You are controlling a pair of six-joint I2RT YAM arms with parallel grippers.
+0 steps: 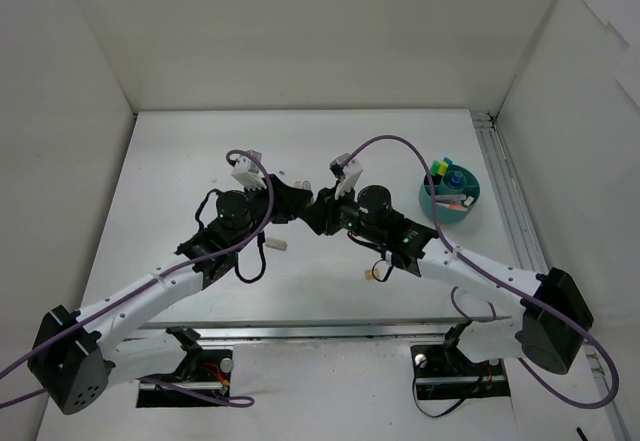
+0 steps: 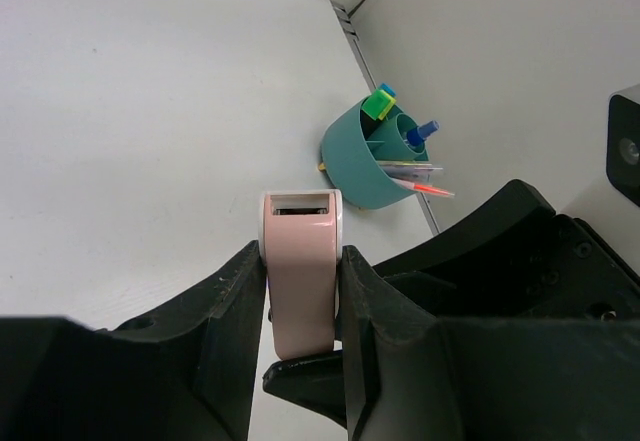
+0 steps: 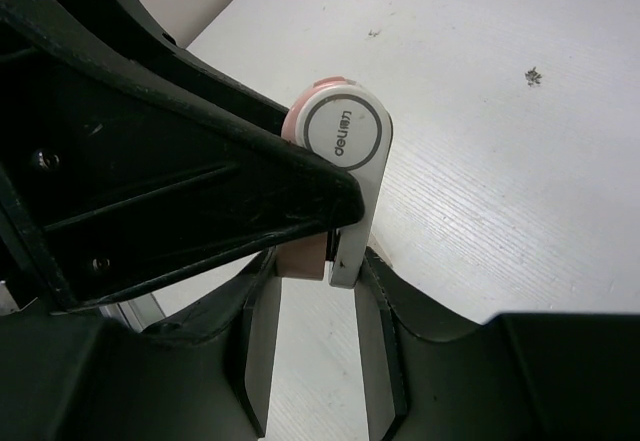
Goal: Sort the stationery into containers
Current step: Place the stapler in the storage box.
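Observation:
A small item [image 2: 302, 281], a rounded pink case with white sides, is clamped between the fingers of my left gripper [image 2: 302, 261]. In the right wrist view its white round face [image 3: 340, 131] shows. Its lower end sits between the tips of my right gripper [image 3: 318, 261], whose jaws stand at its width and touch it. In the top view the two grippers meet at mid-table, left [image 1: 300, 204] and right [image 1: 325, 211], and part of the item shows between them. The teal tub [image 1: 425, 201] stands to the right and holds highlighters and pens; it also shows in the left wrist view [image 2: 350, 166].
A small white item [image 1: 277, 246] lies under the left arm. A small tan item [image 1: 375, 274] lies under the right arm. A metal rail [image 1: 500, 191] runs along the table's right edge. White walls enclose the table on three sides.

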